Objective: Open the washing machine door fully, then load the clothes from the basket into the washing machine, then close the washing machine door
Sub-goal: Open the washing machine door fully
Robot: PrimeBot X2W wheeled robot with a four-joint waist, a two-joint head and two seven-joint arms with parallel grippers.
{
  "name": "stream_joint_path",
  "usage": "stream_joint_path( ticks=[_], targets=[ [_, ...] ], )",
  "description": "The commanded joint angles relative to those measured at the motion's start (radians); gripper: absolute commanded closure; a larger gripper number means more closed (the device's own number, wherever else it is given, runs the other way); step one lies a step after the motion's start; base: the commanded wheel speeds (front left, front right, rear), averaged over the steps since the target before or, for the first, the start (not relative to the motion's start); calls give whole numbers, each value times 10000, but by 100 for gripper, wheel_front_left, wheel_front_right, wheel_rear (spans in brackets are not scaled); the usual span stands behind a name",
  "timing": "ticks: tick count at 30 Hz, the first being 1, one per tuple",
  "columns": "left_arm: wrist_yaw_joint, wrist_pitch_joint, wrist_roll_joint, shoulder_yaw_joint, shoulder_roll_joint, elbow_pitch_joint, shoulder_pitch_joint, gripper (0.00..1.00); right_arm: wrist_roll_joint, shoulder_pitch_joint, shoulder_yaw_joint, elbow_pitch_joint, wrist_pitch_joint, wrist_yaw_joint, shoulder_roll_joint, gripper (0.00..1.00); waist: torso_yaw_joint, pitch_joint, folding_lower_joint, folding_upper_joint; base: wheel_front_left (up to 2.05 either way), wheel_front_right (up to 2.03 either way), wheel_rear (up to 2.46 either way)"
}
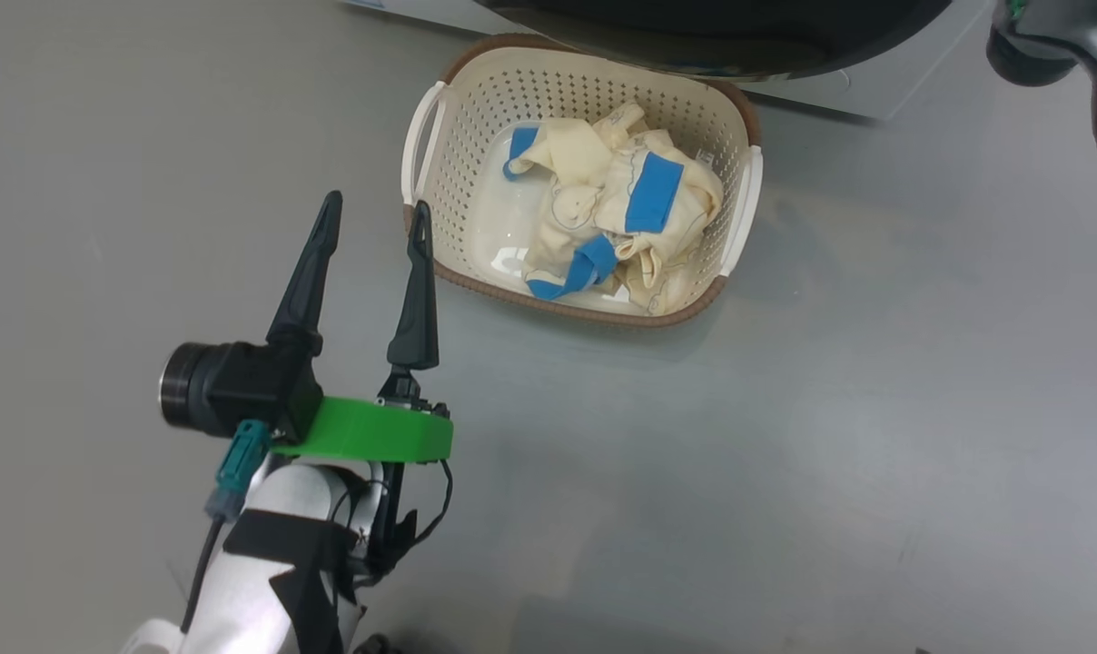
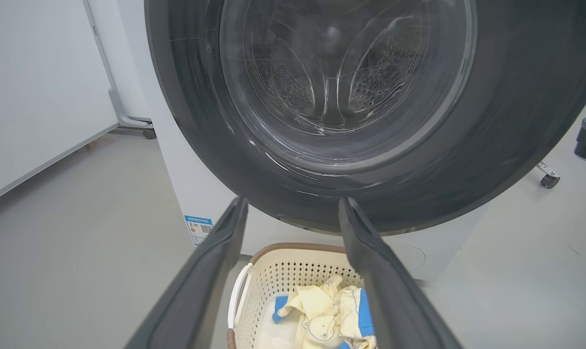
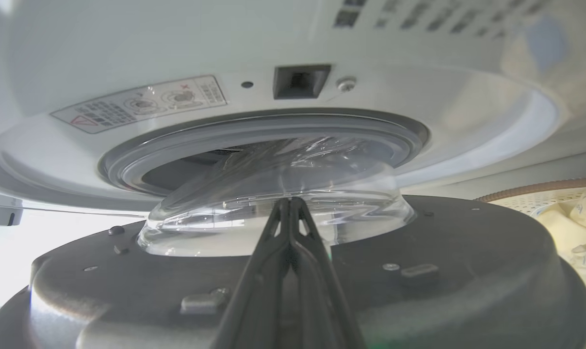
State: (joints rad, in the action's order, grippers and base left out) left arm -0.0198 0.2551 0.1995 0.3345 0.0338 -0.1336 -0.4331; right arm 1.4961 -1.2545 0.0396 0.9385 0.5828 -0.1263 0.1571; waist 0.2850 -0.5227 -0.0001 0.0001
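Entry: our left gripper [image 1: 376, 202] splayed at the basket [image 1: 462, 173] corner; right gripper [image 3: 290, 199] clenched empty behind the washing machine door [image 3: 467, 252], and we fear it slips off.

Light bright, even | shadows soft | glare on washing machine door [image 2: 346, 97]

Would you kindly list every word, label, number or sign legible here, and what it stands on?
Nothing reads clearly.
Blue-and-white sticker low on the big white front-loading washing machine: too small.
Warning label with a red triangle beside the machine's door opening: blurred.
Dark markings higher on its front: blurred.
Label inside the cream perforated plastic basket: unreadable.
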Motion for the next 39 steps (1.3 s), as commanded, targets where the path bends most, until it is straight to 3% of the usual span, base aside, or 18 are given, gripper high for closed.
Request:
stream_joint_path(
  ticks=[1,10,22,39],
  targets=[
    [-78,67,-4,-344,164,355,-111,0,18,62,142,-358,137,-44,-290,100,-29,-5,1,-1,0,0,0],
    [-80,67,-48,-444,164,282,-104,0,94,1021,429,-1275,884,-44,-443,100,-307,105,1,-1,0,0,0],
    [19,67,-284,-739,164,41,44,0,692,3078,1080,-3964,1859,-44,-920,100,-775,419,1,-1,0,0,0],
    [285,67,-454,-901,164,-349,479,0,1941,5369,3404,-6561,1732,-44,-1066,100,-1115,1146,1,-1,0,0,0]
  ],
)
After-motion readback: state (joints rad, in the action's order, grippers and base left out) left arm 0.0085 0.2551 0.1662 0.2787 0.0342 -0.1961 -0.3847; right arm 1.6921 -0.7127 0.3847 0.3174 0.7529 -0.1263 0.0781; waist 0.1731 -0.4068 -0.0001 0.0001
